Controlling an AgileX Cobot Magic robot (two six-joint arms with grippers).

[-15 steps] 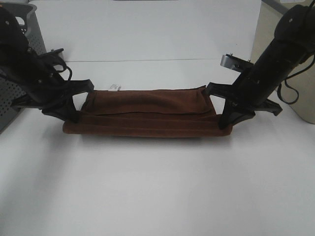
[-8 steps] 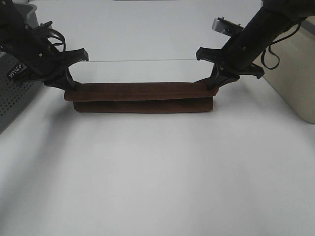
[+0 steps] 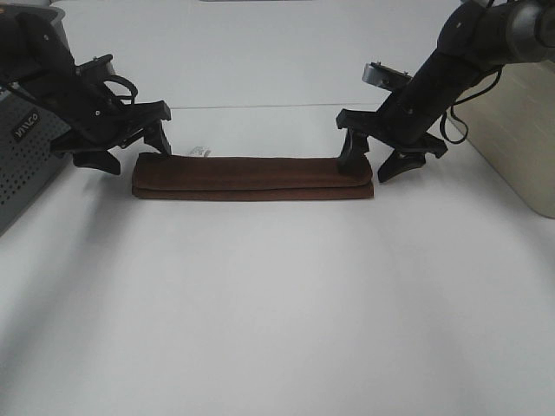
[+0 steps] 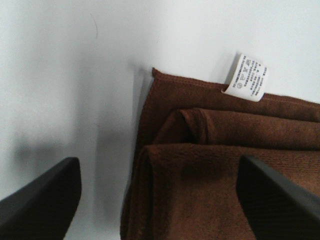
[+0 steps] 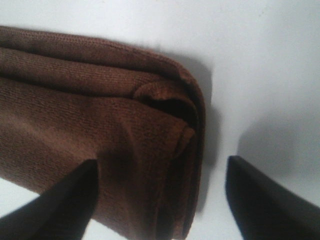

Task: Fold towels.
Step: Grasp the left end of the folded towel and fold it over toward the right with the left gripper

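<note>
The dark reddish-brown towel (image 3: pixel 251 178) lies on the white table (image 3: pixel 277 303) as a long narrow folded strip, several layers thick. Its small white tag (image 3: pixel 202 152) sticks out at the far left edge. My left gripper (image 3: pixel 128 151) is open and empty over the strip's left end. In the left wrist view the towel's layered corner (image 4: pixel 225 165) and tag (image 4: pixel 247 77) show between the spread fingers (image 4: pixel 42 200). My right gripper (image 3: pixel 371 162) is open and empty, straddling the right end. The right wrist view shows that folded end (image 5: pixel 100 110) between its fingers (image 5: pixel 270 200).
A grey perforated bin (image 3: pixel 26 147) stands at the left edge behind the left arm. A beige box (image 3: pixel 529 130) stands at the right edge beside the right arm. A seam in the table (image 3: pixel 251 107) runs behind the towel.
Both grippers carried the towel's near edge up and away from the camera, laid it over the far part, then opened and let go. The towel now lies flat as a narrower strip.
</note>
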